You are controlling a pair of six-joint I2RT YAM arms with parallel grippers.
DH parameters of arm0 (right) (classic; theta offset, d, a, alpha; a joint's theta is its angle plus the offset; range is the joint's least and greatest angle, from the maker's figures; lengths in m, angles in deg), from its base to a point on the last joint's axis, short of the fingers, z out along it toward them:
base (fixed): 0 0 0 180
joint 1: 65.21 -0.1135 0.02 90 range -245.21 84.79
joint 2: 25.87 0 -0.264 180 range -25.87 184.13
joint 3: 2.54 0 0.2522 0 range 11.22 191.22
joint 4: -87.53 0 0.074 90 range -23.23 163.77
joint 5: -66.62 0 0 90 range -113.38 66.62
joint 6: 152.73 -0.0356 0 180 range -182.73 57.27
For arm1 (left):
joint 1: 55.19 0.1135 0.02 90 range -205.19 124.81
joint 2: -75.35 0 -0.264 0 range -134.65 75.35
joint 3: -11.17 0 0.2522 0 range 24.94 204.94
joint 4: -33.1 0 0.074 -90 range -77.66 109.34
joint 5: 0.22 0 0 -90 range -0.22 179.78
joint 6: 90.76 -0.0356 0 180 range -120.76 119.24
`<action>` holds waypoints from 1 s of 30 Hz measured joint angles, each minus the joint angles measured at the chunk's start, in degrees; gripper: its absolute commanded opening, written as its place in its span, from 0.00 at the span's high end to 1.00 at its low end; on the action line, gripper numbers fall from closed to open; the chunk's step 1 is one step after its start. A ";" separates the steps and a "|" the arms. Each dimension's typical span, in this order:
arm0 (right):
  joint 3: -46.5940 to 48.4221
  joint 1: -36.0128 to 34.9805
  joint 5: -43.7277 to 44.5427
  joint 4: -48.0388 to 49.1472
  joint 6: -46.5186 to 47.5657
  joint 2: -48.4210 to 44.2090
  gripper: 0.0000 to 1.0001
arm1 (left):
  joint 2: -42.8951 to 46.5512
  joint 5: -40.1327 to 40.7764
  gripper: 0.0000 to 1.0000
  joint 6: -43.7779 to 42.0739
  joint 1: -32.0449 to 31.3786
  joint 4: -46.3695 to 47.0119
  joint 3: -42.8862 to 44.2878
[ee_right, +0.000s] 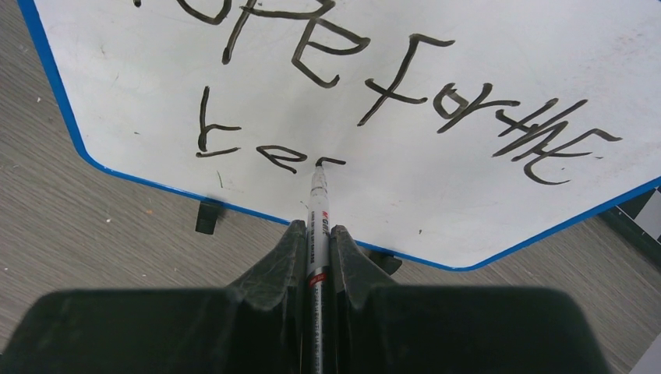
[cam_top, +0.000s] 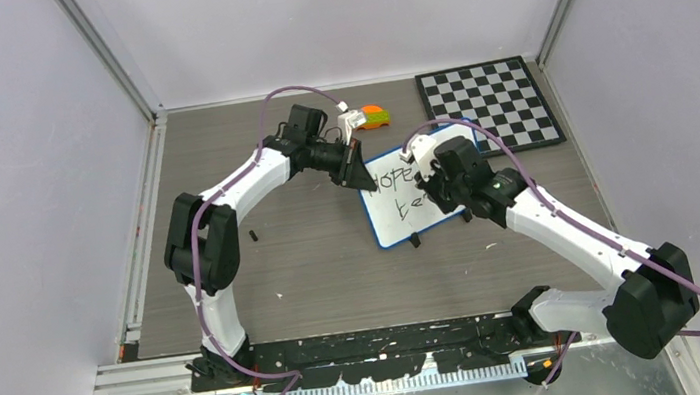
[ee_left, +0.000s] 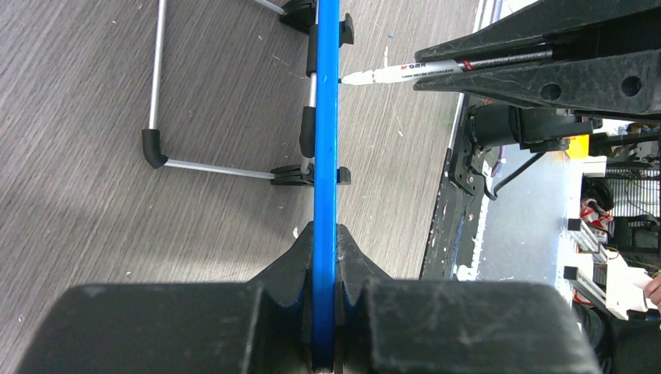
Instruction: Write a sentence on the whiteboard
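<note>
While the left end effector pinched the whiteboard by its blue rim, near its far left corner, the right end effector gripped the marker, tip on line two. The next letter likely wanted light, steady contact.

Left arm and right arm: white shells, bulky black joints; purple cables loop behind the black left pincer and right pincer.

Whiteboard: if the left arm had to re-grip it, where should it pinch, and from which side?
Probably the blue rim near its far left corner, edge-on, as the left gripper does now: one finger on the writing face, one behind. The whiteboard is a thin, propped panel, so only its edge fits between fingers. Avoid the wire stand at the back and the marker on the face.
</note>
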 measured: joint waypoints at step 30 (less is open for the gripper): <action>-1.46 0.22 -4.63 -2.86 0.46 1.14 1.00 | 0.00 0.00 1.00 -0.02 0.07 0.07 0.00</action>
